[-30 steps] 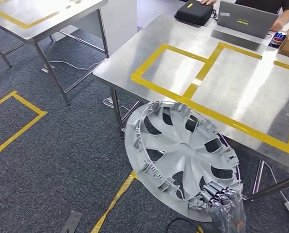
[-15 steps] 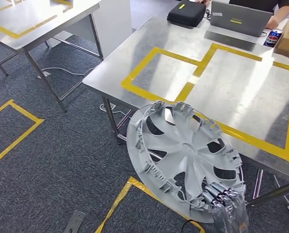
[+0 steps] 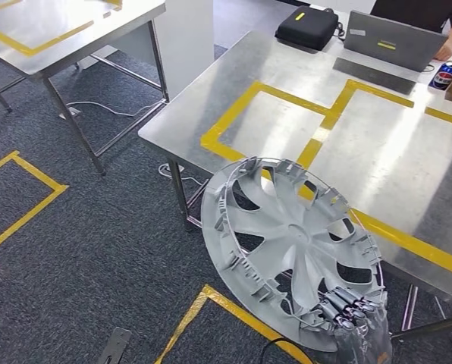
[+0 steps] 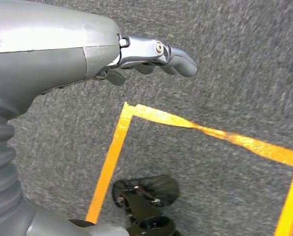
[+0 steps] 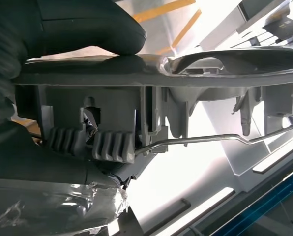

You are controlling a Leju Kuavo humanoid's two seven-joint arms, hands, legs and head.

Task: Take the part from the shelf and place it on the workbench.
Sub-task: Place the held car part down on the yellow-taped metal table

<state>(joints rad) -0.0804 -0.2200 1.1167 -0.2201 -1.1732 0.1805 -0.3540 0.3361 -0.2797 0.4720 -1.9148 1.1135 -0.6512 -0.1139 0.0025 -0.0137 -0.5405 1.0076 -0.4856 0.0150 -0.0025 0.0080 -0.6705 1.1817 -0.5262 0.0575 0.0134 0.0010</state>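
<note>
Our left hand [image 4: 152, 51] hangs at our side over the grey carpet [image 4: 230, 59] and a yellow floor tape line [image 4: 111, 157]. It holds nothing, and its fingers reach out fairly straight rather than curled; we judge it idle because the part needs only one hand at this stage.

Our right hand [image 3: 349, 315] grips the hubcap [image 3: 292, 246] by its near rim, fingers wrapped over the edge. In the right wrist view the thumb [image 5: 89, 29] presses on one face of the rim while the fingers [image 5: 111, 145] clamp the other. The hubcap stands tilted above and ahead of that hand, its far edge overlapping the near edge of the workbench [image 3: 384, 152]. We judge the rim grip leaves its underside free to be laid flat.

Beyond the hand lies the yellow-taped square [image 3: 264, 121], seemingly the target. Farther off sit a black case [image 3: 306, 26], shut, contents unseen, and a laptop [image 3: 390, 42].
</note>
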